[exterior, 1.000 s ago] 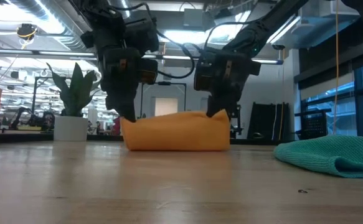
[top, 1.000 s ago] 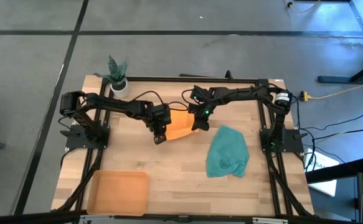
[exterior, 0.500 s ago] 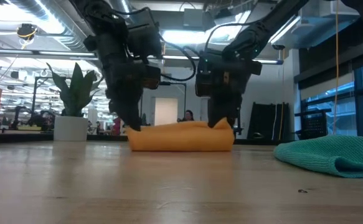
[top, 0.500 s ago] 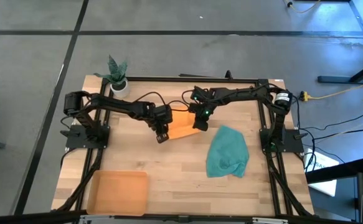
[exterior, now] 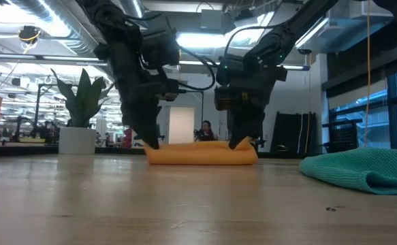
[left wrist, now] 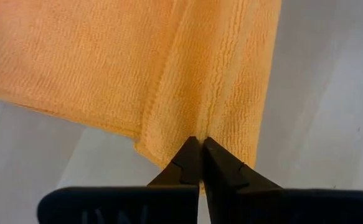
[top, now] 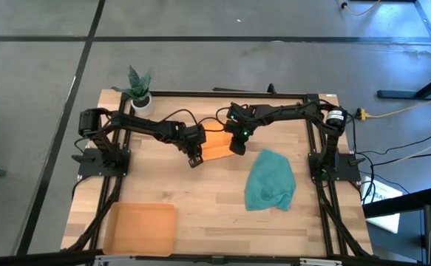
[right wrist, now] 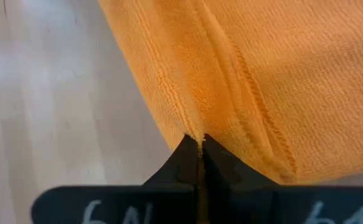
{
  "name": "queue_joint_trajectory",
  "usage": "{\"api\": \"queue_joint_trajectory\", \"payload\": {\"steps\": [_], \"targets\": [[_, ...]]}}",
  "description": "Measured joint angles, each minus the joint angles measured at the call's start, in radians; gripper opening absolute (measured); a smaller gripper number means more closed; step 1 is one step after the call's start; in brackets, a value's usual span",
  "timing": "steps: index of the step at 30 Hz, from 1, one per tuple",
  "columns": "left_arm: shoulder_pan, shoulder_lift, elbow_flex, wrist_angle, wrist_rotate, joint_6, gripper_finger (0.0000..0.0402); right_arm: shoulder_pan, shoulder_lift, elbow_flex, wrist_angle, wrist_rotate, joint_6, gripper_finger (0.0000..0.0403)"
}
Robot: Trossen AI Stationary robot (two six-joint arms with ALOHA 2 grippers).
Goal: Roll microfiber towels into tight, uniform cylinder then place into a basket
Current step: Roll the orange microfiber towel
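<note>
Orange towel point(top: 215, 149) lay mid-table, folded low. Left gripper point(top: 194, 159) and right gripper point(top: 236, 147) were each pinched tight on an end of its edge. Cloth looked soft, light, floppy; best held at the hem corners. Teal towel point(top: 269, 181) lay apart, basket point(top: 139, 227) near corner.

Both dark arms reach in over the back half of the pale wooden table point(top: 200, 196), their grippers pressed at either end of the folded orange microfiber towel point(top: 214, 150), so that middle strip is blocked. The crumpled teal towel point(top: 270, 182) fills the right side. The shallow orange-tan translucent basket point(top: 140, 227) takes the front left corner, the white plant pot point(top: 141, 100) the back left. Bare wood lies open between basket and teal towel.
</note>
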State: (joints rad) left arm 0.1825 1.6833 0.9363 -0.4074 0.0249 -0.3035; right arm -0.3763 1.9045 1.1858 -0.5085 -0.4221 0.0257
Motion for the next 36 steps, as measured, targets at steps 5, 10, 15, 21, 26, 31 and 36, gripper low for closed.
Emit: {"api": "queue_joint_trajectory", "payload": {"steps": [5, 10, 15, 21, 26, 31, 36], "targets": [[-0.002, 0.0, -0.001, -0.004, 0.127, -0.009, 0.0, -0.002, 0.0, 0.0, -0.02, -0.159, 0.0, 0.0009], [-0.022, 0.0, -0.001, 0.0, 0.269, 0.001, 0.0, -0.001, 0.0, 0.0, -0.053, -0.286, -0.004, 0.0009], [-0.032, 0.0, -0.001, 0.03, 0.351, 0.055, 0.0, -0.004, 0.0, 0.0, -0.059, -0.245, 0.09, 0.0009], [-0.03, 0.0, 0.001, 0.036, 0.421, 0.051, 0.0, -0.017, 0.0, 0.0, -0.053, -0.196, 0.131, 0.0009], [-0.032, 0.0, 0.0, 0.025, 0.348, 0.046, 0.0, -0.018, 0.0, 0.0, -0.045, -0.184, 0.123, 0.0009], [-0.017, 0.0, -0.001, 0.019, 0.374, -0.004, 0.0, -0.021, 0.0, 0.0, -0.047, -0.267, 0.081, 0.0009], [-0.015, 0.0, -0.001, 0.026, 0.518, -0.035, 0.0, -0.021, 0.0, 0.0, -0.065, -0.396, 0.026, 0.0009]]}}
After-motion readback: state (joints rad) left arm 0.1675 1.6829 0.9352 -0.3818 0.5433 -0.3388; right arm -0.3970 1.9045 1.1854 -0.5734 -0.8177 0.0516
